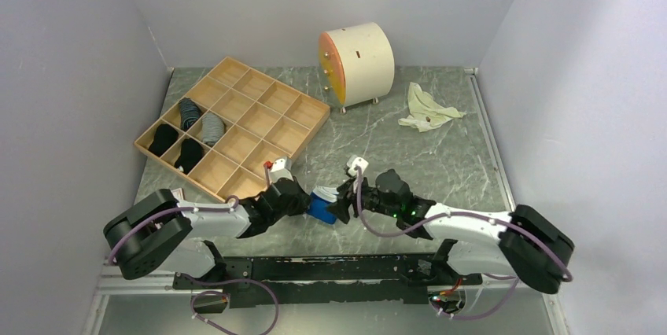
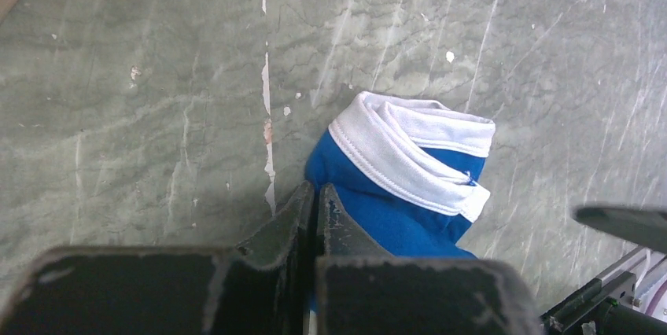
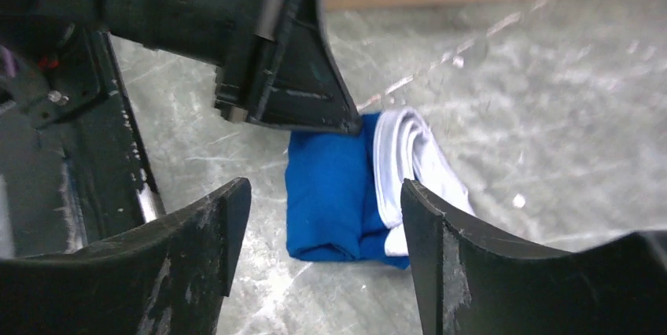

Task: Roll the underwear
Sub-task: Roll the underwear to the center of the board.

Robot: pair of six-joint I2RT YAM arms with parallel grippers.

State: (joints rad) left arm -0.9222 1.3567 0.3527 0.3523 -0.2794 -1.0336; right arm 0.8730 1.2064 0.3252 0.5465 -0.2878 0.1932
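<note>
The underwear (image 1: 321, 207) is a blue roll with a white waistband, lying on the green table between my two arms. The left wrist view shows the underwear (image 2: 409, 154) just beyond my left gripper (image 2: 316, 189), whose fingers are pressed together at the roll's near blue edge, pinching it. My left gripper (image 1: 308, 200) reaches the roll from the left. In the right wrist view my right gripper (image 3: 324, 185) stands open, its fingers (image 3: 224, 217) apart on either side of the underwear (image 3: 338, 193) and short of touching it. My right gripper (image 1: 340, 203) sits just right of the roll.
A wooden grid organizer (image 1: 236, 107) stands at the back left, with dark and grey socks (image 1: 189, 115) in its left cells. A white drum with an orange face (image 1: 358, 64) stands at the back. A cream cloth (image 1: 427, 108) lies at the back right.
</note>
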